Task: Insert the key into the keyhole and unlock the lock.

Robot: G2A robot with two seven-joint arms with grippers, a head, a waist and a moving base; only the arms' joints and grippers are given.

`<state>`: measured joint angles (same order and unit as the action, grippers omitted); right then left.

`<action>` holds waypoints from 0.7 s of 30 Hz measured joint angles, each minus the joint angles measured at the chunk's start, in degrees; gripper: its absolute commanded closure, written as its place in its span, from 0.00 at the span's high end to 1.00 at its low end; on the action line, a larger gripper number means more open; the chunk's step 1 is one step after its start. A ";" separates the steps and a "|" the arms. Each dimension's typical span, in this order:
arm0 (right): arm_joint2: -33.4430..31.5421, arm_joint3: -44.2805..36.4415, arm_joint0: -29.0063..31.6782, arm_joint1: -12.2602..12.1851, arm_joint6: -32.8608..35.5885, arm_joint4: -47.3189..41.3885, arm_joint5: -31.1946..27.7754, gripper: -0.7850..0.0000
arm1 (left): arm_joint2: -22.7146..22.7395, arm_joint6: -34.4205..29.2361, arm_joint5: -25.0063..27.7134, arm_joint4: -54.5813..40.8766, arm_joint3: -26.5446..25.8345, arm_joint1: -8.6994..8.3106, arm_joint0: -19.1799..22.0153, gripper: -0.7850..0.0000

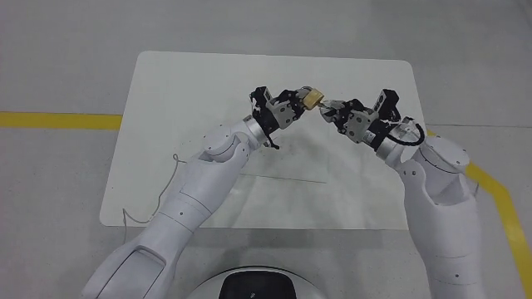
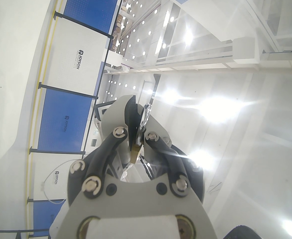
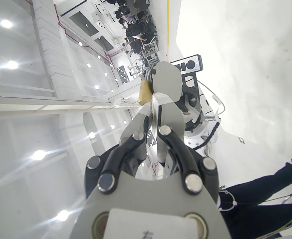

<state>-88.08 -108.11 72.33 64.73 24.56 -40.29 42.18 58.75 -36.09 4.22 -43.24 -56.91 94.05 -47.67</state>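
Note:
A brass padlock (image 1: 312, 97) is held in the air over the middle of the white table, between the two grippers. My left gripper (image 1: 298, 102) is shut on it. In the left wrist view, brass and silver metal (image 2: 139, 135) sits pinched between its fingers (image 2: 116, 115). My right gripper (image 1: 331, 110) faces it from the other side, shut on a thin silver key (image 3: 154, 120). Its taped fingertips (image 3: 158, 99) meet the end of the padlock (image 3: 144, 93). The keyhole and the key's tip are hidden.
The white table (image 1: 208, 91) lies below both arms with bare surface all round. A thin white cable (image 1: 170, 166) hangs near its left edge. Yellow lines (image 1: 58, 120) mark the floor on both sides.

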 measured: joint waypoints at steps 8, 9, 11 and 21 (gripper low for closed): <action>0.06 1.09 -0.80 0.22 -2.33 -6.99 4.99 0.00 | 0.00 0.00 0.00 0.00 0.00 0.00 0.00 0.00; 0.08 1.06 -0.89 0.22 -2.73 -7.49 5.14 0.00 | 0.00 0.00 0.00 0.00 0.00 0.00 0.00 0.00; 0.13 0.77 -0.99 0.18 -3.58 -7.37 5.11 0.00 | 0.00 0.00 0.00 0.00 0.00 0.00 0.00 0.00; -1.84 0.54 -0.71 -0.03 -5.93 -6.25 1.50 1.00 | 0.05 0.25 0.02 0.15 -0.25 -0.03 -0.23 0.00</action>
<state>-89.92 -107.57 71.62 64.70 18.63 -46.54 43.68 58.79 -35.84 4.24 -43.09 -57.16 94.02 -47.90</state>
